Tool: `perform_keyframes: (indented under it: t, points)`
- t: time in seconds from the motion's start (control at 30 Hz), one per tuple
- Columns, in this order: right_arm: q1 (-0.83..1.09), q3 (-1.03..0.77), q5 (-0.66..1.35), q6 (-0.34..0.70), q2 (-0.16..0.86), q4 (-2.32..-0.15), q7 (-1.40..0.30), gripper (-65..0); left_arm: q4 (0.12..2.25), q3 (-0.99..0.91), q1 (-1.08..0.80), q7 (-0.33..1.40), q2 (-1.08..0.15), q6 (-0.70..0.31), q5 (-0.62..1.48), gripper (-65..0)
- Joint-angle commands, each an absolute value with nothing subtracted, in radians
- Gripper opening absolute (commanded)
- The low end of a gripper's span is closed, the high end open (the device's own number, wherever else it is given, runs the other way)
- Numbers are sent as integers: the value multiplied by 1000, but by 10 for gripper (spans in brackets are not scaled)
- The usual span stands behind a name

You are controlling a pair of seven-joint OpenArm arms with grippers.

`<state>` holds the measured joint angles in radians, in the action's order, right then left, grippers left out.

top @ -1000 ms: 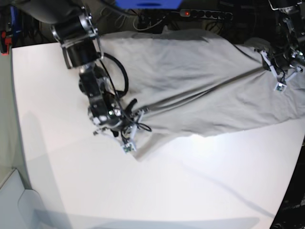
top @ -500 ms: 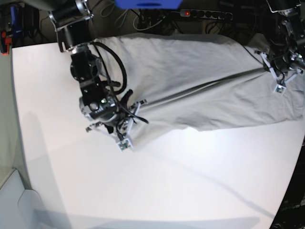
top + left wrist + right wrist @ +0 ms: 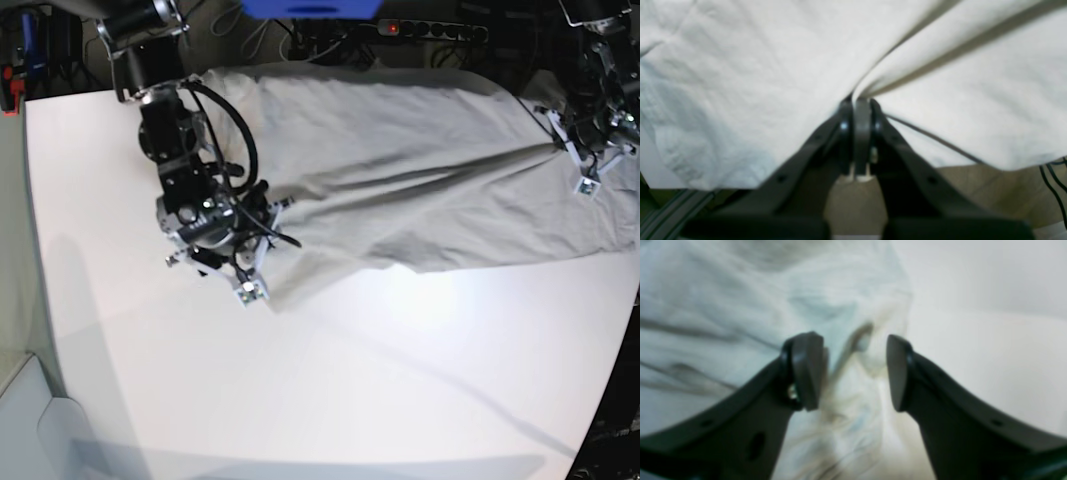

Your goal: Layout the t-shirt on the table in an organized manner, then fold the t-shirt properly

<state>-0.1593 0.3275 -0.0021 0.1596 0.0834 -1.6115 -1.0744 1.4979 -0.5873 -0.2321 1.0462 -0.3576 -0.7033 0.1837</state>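
The light beige-grey t-shirt (image 3: 400,170) lies spread across the far half of the white table (image 3: 350,380), with creases running towards its right end. My left gripper (image 3: 582,168) is at the shirt's right end by the table edge. In the left wrist view it (image 3: 861,103) is shut on a pinched fold of the shirt (image 3: 773,66). My right gripper (image 3: 248,283) is at the shirt's near-left corner. In the right wrist view it (image 3: 853,370) is open, its fingers (image 3: 806,370) astride the rumpled shirt edge (image 3: 723,306) on the table (image 3: 990,323).
A power strip with a red light (image 3: 430,28), a blue object (image 3: 310,8) and cables lie beyond the table's far edge. The shirt's right end hangs past the table edge over the floor (image 3: 973,193). A pale bin (image 3: 30,420) stands at the lower left.
My right arm has moved up and to the left, and the shirt's near-left corner has shifted with it. The left arm has hardly moved.
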Motion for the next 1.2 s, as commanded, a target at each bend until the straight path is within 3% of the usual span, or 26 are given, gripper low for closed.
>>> perform_keyframes:
  t: [0.0, 0.23, 0.5, 0.8, 1.03, 1.17]
  points:
    - [-182, 323, 1, 156, 81, -1652, -1055, -314, 1503, -590, -232, 1056, -371, -698, 171, -647]
    - [-252, 328, 5, 157, 87, -1690, -1053, -306, 1503, -590, -232, 1056, -371, -698, 173, -647]
    - [-449, 320, 5, 298, 31, -1307, -937, -305, 1503, -590, -232, 1053, -369, -698, 173, -647]
    - [-561, 318, 5, 303, 18, -980, -773, -303, 1503, -590, -234, 1053, -369, -698, 173, -647]
    - [-587, 318, 5, 303, 21, -891, -717, -308, 1503, -590, -234, 1053, -367, -698, 173, -647]
    - [-567, 318, 5, 305, 22, -889, -717, -381, 1503, -590, -234, 1052, -367, -698, 173, -647]
